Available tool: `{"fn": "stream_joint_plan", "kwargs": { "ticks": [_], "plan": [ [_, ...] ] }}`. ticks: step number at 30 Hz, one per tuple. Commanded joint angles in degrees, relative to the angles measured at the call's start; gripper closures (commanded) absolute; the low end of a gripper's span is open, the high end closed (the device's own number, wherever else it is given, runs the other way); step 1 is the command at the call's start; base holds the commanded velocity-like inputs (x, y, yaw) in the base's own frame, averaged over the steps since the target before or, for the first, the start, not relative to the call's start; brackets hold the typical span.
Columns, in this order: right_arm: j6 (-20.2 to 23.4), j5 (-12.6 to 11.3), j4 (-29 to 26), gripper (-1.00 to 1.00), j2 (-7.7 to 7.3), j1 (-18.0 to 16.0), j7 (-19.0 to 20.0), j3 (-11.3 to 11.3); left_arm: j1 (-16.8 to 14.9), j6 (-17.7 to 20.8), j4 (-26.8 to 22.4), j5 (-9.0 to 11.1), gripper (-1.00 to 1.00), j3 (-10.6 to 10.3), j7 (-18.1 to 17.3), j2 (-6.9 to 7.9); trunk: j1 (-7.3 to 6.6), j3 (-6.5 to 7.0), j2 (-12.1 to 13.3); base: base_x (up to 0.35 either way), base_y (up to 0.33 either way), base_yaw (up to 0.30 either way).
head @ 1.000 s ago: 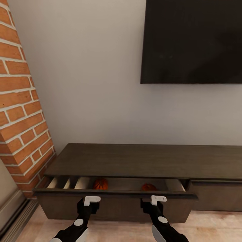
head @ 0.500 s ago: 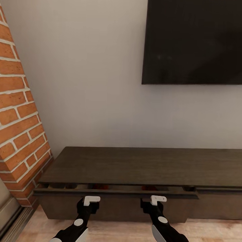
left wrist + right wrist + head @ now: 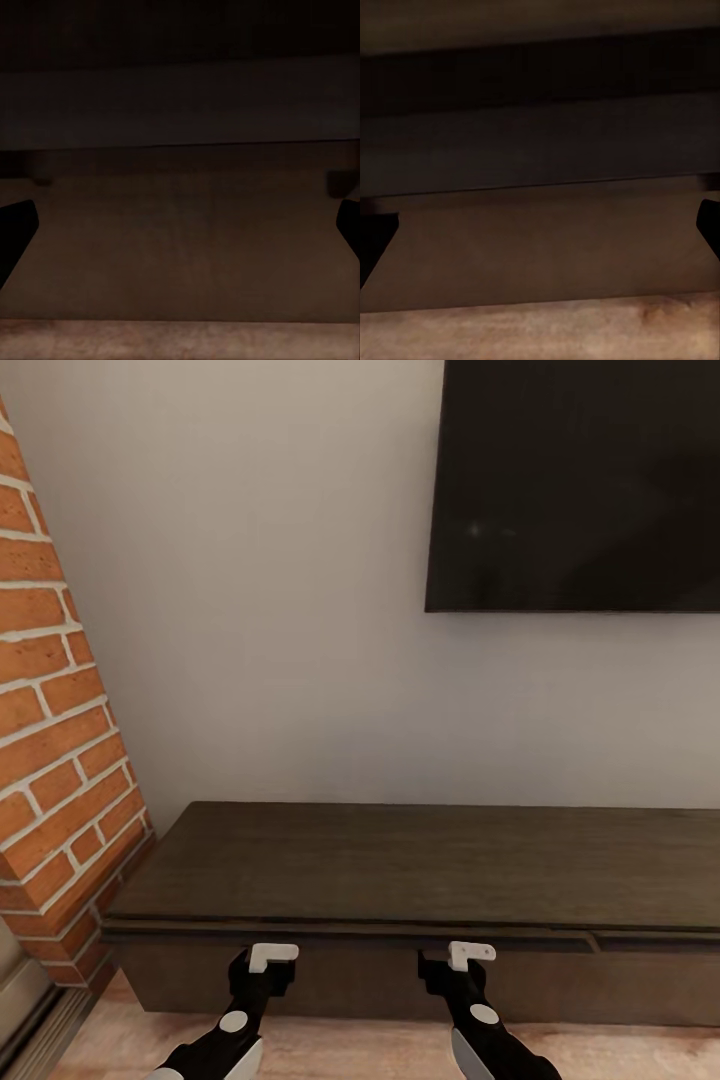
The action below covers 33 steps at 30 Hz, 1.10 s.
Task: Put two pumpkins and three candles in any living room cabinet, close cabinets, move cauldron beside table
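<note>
A long, low, dark-brown wood cabinet (image 3: 400, 860) stands against a pale wall, seen from the robot's head camera looking forward and down. Its upper drawer front (image 3: 340, 934) sits nearly flush under the flat top, with just a thin dark seam along its upper edge. Whether it is fully home cannot be told from here. No pumpkins, candles or cauldron are visible, and the drawer's contents are hidden.

2 black arms reach up from the bottom of the picture toward the cabinet face. The left claw (image 3: 268, 957) and the right claw (image 3: 467, 954) are level with each other, just below the drawer's lip and well apart along its width. That pairing looks chosen so a wide drawer gets an even push and slides in straight rather than skewing. From above, each claw shows a white fingertip, and contact with the wood cannot be confirmed.

In the left wrist view, dark finger edges (image 3: 16, 232) sit at both sides with brown cabinet wood between them, so this claw is spread and empty. The right wrist view shows the same, with fingers (image 3: 375, 240) wide apart.

A red brick column (image 3: 55, 760) rises beside the cabinet's left end. A dark television screen (image 3: 575, 485) hangs on the wall above. Pale wood floor (image 3: 350, 1050) runs along the cabinet's foot.
</note>
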Motion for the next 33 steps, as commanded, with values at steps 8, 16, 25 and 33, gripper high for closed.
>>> {"fn": "stream_joint_plan", "kwargs": {
  "ticks": [8, 16, 25, 33],
  "plan": [
    [-0.4, -0.6, 0.0, -1.00, -0.05, -0.1, -0.4, 0.5, -0.1, -0.2, 0.0, 0.3, -1.00, -0.4, 0.4, 0.03, -0.01, -0.05, 0.0, 0.033, 0.000, 0.000],
    [-0.4, -0.6, 0.0, -1.00, -0.05, -0.1, -0.4, 0.5, -0.1, -0.2, 0.0, 0.3, -1.00, -0.4, 0.4, 0.03, -0.01, -0.05, 0.0, 0.092, 0.000, 0.000],
    [-0.4, -0.6, 0.0, -1.00, -0.05, -0.1, -0.4, 0.5, -0.1, -0.2, -0.1, 0.3, -1.00, -0.4, 0.4, 0.03, -0.01, -0.05, 0.0, -0.215, 0.000, 0.000],
    [-0.4, -0.6, 0.0, -1.00, -0.05, -0.1, -0.4, 0.5, -0.1, -0.2, -0.1, 0.3, -1.00, -0.4, 0.4, 0.03, -0.01, -0.05, 0.0, -0.336, 0.000, 0.000]
  ]
}}
